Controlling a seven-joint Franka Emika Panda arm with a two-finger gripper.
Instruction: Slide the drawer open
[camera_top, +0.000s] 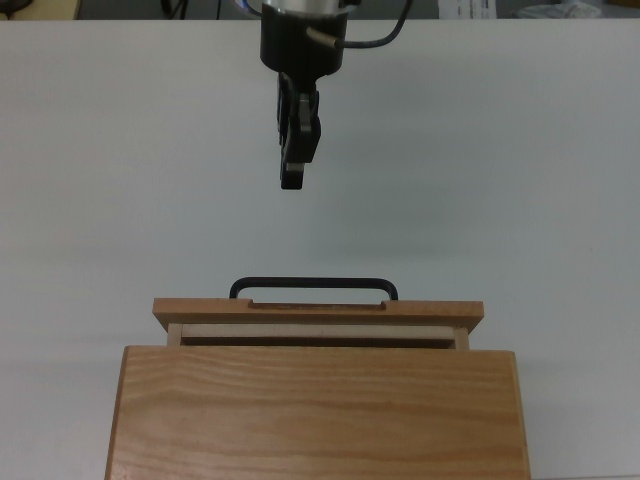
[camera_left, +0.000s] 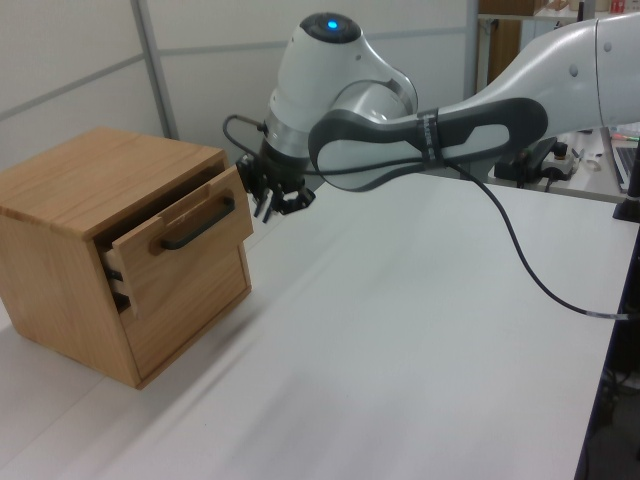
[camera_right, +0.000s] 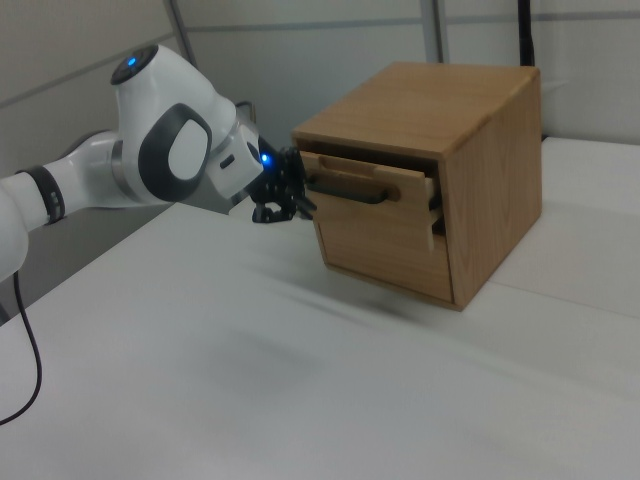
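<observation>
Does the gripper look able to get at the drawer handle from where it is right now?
Probably yes. The gripper hangs off the handle, and only bare table lies between them in the top view.

The top view looks straight down from above the grained wooden cabinet (camera_top: 318, 410), which fills its lower edge, across the white table (camera_top: 520, 180) toward the far edge. The left view stands off to one side of the table, the cabinet (camera_left: 75, 240) at the left view's left; the right view faces from the opposite side, the cabinet (camera_right: 450, 170) at the right view's right. All three share the cabinet front and the table before it
</observation>
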